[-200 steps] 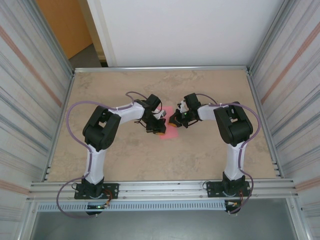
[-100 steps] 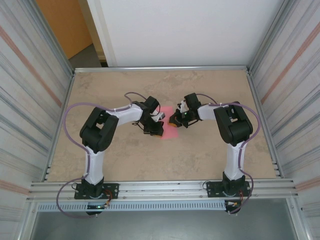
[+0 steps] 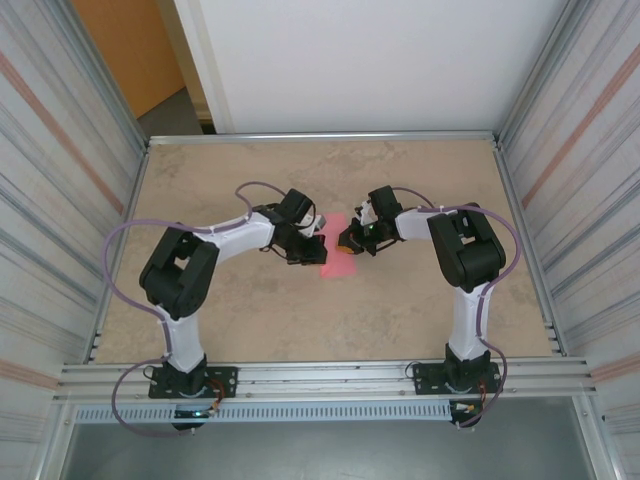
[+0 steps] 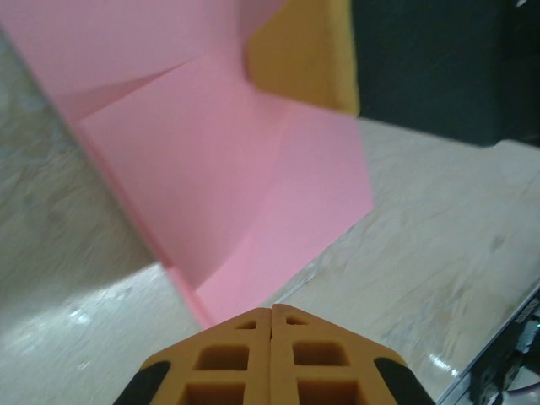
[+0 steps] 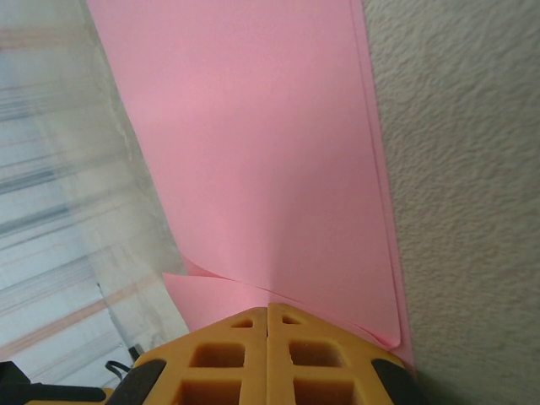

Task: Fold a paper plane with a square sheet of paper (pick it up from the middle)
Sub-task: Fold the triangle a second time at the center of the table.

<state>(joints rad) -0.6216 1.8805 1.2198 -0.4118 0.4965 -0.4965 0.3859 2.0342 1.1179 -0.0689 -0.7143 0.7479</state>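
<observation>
- The sheet of paper (image 3: 338, 262) lies near the middle of the table (image 3: 420, 310), between the two grippers, showing from above as a small pink-red patch partly covered by them
- In the left wrist view the sheet of paper (image 4: 211, 169) is plain, unmarked pink and no longer flat: straight creases cross it, one running slantwise from the upper left and another dropping down the middle, so that neighbouring panels catch the light differently
- Its lower right corner (image 4: 364, 198) rests on the marbled beige table, while the upper part rises toward the camera
- The left gripper (image 3: 316, 247) has its orange fingers pressed together, and its tip (image 4: 270, 310) sits right at the lower edge of the paper; whether any paper is caught between the fingers cannot be told
- The right gripper (image 3: 348, 240) is also closed tight, and in its own wrist view the sheet's edge runs into the fingertips (image 5: 268, 307), pressed down there
- From that side the sheet of paper (image 5: 253, 152) is a smooth tall pink face with a second layer showing along its right edge and a small curled flap (image 5: 190, 287) low on the left
- One orange finger (image 4: 304, 51) of the right gripper touches the top of the paper in the left wrist view
</observation>
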